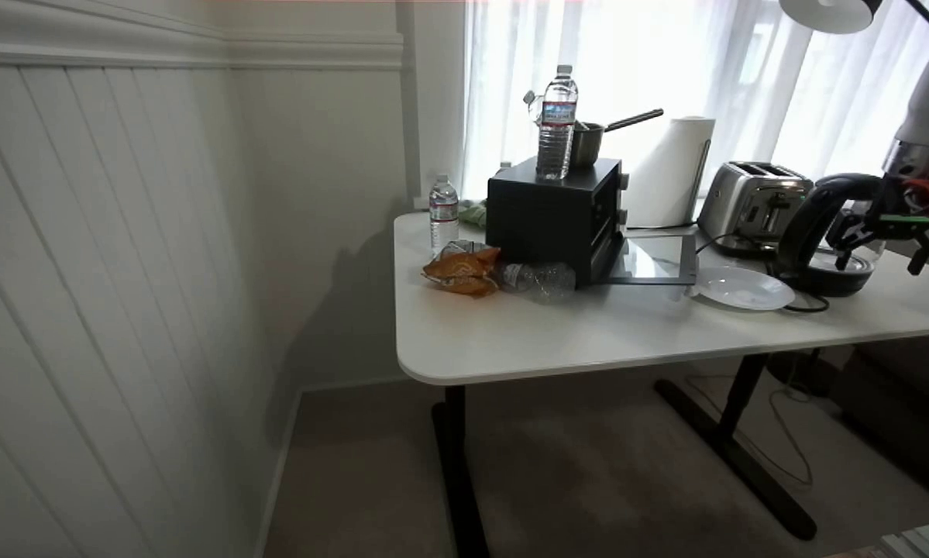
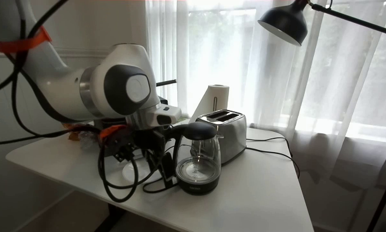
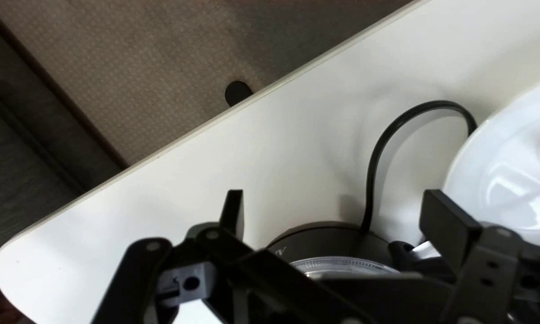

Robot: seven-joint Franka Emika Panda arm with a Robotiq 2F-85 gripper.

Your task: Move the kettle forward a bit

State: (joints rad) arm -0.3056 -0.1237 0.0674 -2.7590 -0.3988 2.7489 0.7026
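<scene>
Kettle (image 2: 197,161) — clear-sided, black-handled, upright. Arm (image 2: 127,91) at its 10 o'clock in exterior view — gripper (image 3: 333,207) spread, pointing downward.

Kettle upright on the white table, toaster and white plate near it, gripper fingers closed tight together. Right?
The closed part is wrong: the gripper is open, its fingers well apart in the wrist view. The rest holds: the kettle stands upright on the white table, with the toaster and white plate near it.
</scene>
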